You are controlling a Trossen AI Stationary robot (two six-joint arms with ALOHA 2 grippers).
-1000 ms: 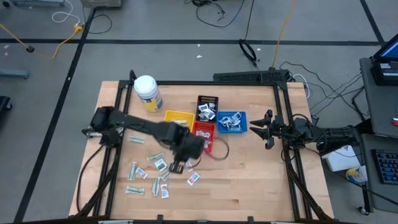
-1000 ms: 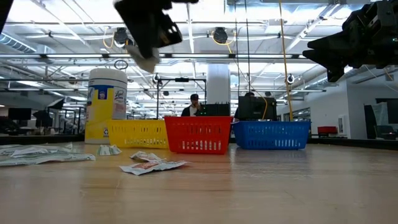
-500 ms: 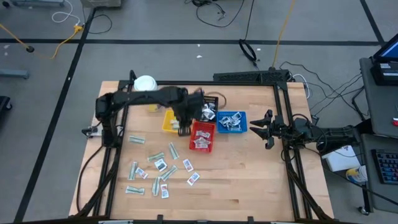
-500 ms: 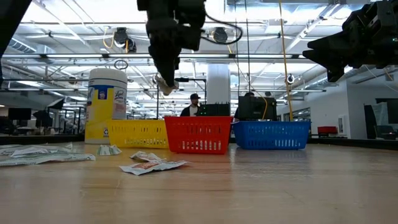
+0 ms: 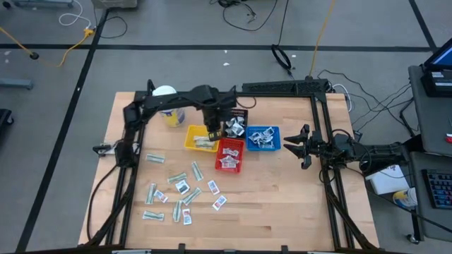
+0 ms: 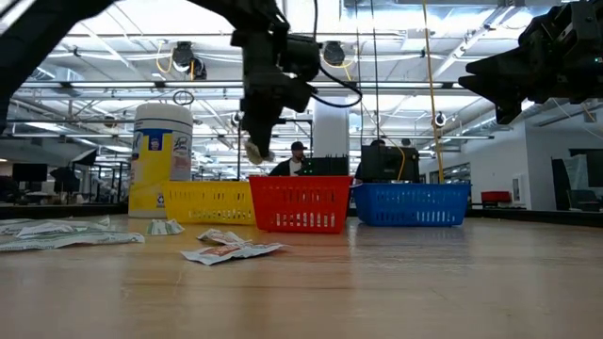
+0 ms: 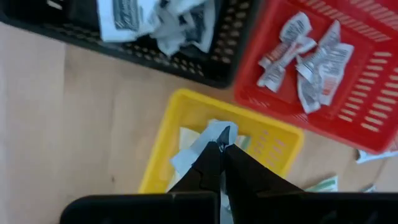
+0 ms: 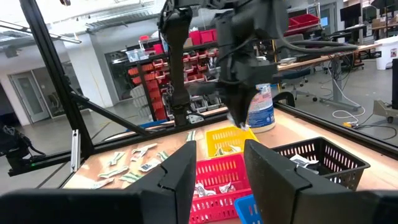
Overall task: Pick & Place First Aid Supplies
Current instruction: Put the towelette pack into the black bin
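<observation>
Left fingers (image 7: pixel 219 146): I'm pinching them closed on a white wrapper (image 7: pixel 202 144), hovering over the yellow tray (image 7: pixel 163 143).
Right fingers (image 8: pixel 217 165): I'm parking them part open w/ nothing between, at the bench's (image 5: pixel 282 204) right edge, well apart from the trays.
Held packet: judging it very light, thin, floppy; it's drooping under my tips in the low view, so prob. needs a clean release, may cling or flutter.
Where to grip: best near an end or edge of the flat wrapper, as I'm doing; a mid-face pinch would likely slip on slick film.
Loose packets (image 5: pixel 180 192): lying scattered flat on the wood, left-front of the trays.
Sorted: red-marked slips (image 7: pixel 311 59) crumpled in the red tray (image 7: pixel 373 81); white squares w/ dark print in the black tray (image 7: pixel 205 59); blue tray (image 5: pixel 277 134) also holding some.
Trays: moulded plastic, slotted walls, rectangular.
Bench: smooth pale wood.
White jar (image 5: pixel 167 100): standing behind the yellow tray.
</observation>
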